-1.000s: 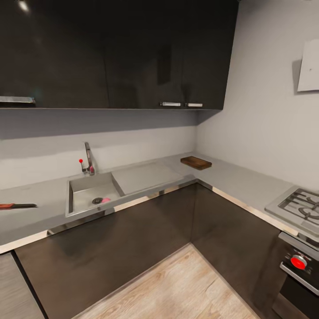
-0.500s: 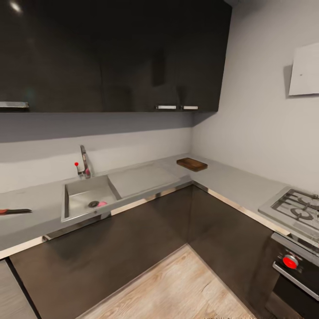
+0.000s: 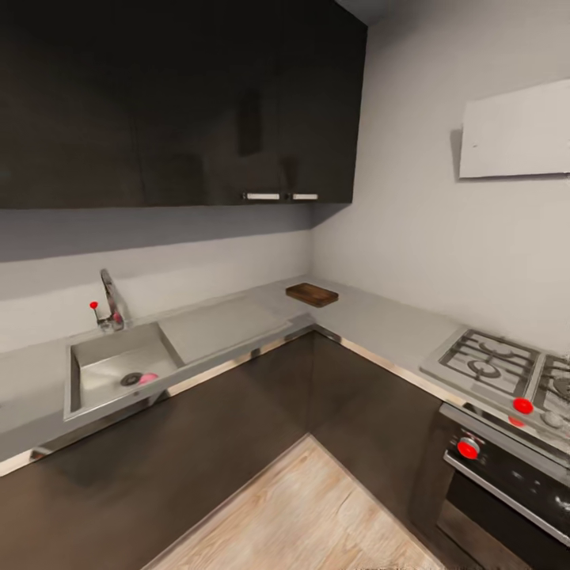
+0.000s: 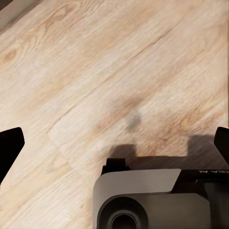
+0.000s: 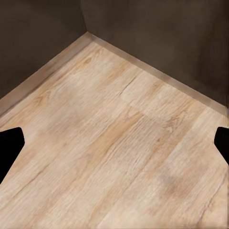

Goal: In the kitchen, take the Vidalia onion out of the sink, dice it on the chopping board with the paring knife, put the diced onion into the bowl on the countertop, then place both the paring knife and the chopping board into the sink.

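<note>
Grey glossy desk (image 3: pixel 380 321) wraps the corner; robot is on approach, nothing grasped yet. The light-grey matte rectangular sink (image 3: pixel 87 356) with flat drainboard wing sits at about 9 o'clock in the head view, curved chrome tap with red-tipped lever (image 3: pixel 111 305) behind it. Small pale-pinkish round thing beside the steel drain, likely the Vidalia onion (image 3: pixel 148 378), lies in the basin. Dark brown wood-grain chopping board (image 3: pixel 312 294) lies in the far corner near 12 o'clock, well apart from the sink. Steel gas hob (image 3: pixel 495 364) with red knobs at 3 o'clock.

Left hand (image 4: pixel 114 143) and right hand (image 5: pixel 114 143) both hang over light wooden plank floor (image 5: pixel 119 143), fingertips at frame edges, spread wide, empty.

Step judged: drive up to the sink. To do it well: turn the base toward 9 o'clock, stop square to the basin and close enough to reach down inside, raise arms clear of the desk edge before closing in.
</note>
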